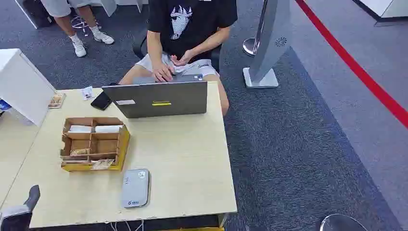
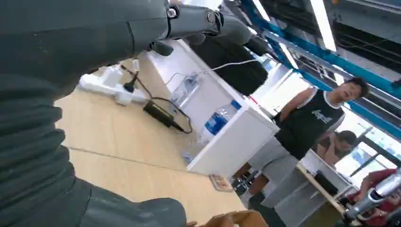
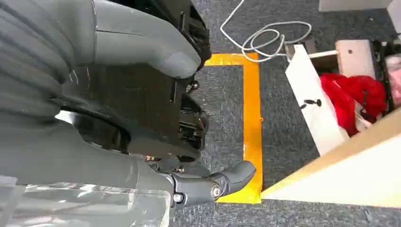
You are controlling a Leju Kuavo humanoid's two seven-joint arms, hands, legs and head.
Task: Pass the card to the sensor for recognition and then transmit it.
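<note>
Two white cards [image 1: 80, 128] [image 1: 108, 128] lie in the back compartments of a cardboard sorting box [image 1: 122, 143] on the left of the pale wooden table [image 1: 187, 163]. The flat grey sensor [image 1: 135, 187] lies on the table in front of the box, near the front edge. My left hand [image 1: 19, 213] hovers over the table's front left corner, left of the sensor; in the left wrist view the left hand [image 2: 80, 118] has its fingers [image 2: 213, 21] spread and holds nothing. My right hand [image 3: 94, 109] hangs beside the table above the floor, fingers apart and empty.
A person sits behind an open grey laptop [image 1: 161, 98] at the far edge. A black phone [image 1: 101, 101] and a small card [image 1: 87, 92] lie left of it. A white cabinet [image 1: 21, 86] stands at the left. A second person [image 1: 77, 19] stands beyond. Yellow floor tape [image 3: 251, 118] runs below.
</note>
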